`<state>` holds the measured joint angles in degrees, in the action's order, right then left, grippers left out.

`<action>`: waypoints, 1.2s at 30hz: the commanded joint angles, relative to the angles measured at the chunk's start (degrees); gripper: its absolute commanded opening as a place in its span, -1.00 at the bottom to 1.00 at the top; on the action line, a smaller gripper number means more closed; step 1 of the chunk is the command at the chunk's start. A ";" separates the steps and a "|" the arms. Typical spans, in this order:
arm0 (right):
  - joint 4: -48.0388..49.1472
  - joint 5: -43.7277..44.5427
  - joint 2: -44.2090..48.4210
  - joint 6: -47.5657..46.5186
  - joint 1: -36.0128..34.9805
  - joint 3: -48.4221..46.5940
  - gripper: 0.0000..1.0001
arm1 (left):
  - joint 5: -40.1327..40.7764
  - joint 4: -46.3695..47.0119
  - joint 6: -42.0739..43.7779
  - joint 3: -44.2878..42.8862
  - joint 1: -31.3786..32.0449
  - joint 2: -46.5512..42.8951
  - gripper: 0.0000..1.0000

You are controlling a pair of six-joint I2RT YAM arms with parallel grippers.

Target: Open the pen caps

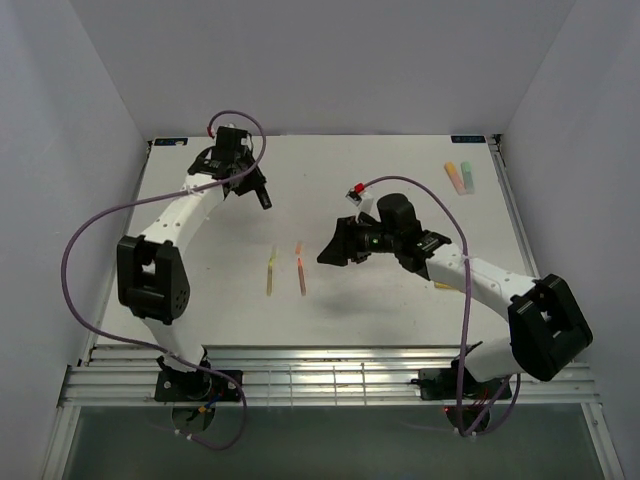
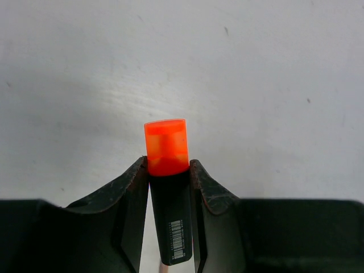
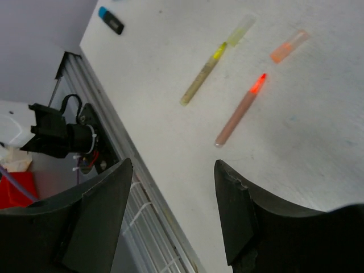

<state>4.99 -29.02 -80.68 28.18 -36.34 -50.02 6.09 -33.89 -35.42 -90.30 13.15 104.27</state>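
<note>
- Walled white desk (image 1: 390, 315): an uncapped orange pen (image 3: 239, 111) lies loose mid-surface, where a low sweep could knock it away.
- Right tool (image 3: 173, 170) hangs wide open and empty near it; a careless descent may scatter the loose orange cap (image 3: 290, 45).
- Left tool (image 2: 168, 166) is clamped on a black pen (image 2: 172, 227) just below its fitted orange cap (image 2: 166, 147), not yet off; so close a hold may pinch the cap and resist pulling.

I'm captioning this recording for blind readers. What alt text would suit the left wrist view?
The left claw grips a black highlighter just below its orange cap. The cap is on the pen and sticks out past the claw's tips. Behind it is a white, faintly speckled table.
</note>
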 commanded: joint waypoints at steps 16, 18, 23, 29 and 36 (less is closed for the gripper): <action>34.02 -4.12 5.20 20.93 -7.25 11.53 0.32 | 0.24 1.98 -10.28 28.07 15.85 -33.69 -1.00; 35.08 -3.94 4.14 21.38 -7.69 10.91 0.32 | 0.77 2.34 -10.72 28.51 17.60 -33.96 -1.00; 37.11 -3.06 0.71 22.26 -7.87 8.20 0.32 | 2.17 2.60 -12.21 29.04 20.33 -33.96 -1.00; 36.67 -2.36 -2.89 22.70 -7.96 5.81 0.29 | 3.05 2.51 -12.83 28.69 22.62 -34.13 -1.00; 41.23 -2.19 -6.50 25.34 -8.05 5.46 0.15 | 3.58 2.51 -13.62 29.48 24.29 -34.40 -1.00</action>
<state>40.91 -31.64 -86.02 51.96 -44.01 -42.33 8.51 -32.27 -48.18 -61.36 36.71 71.68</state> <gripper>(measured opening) 0.589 0.407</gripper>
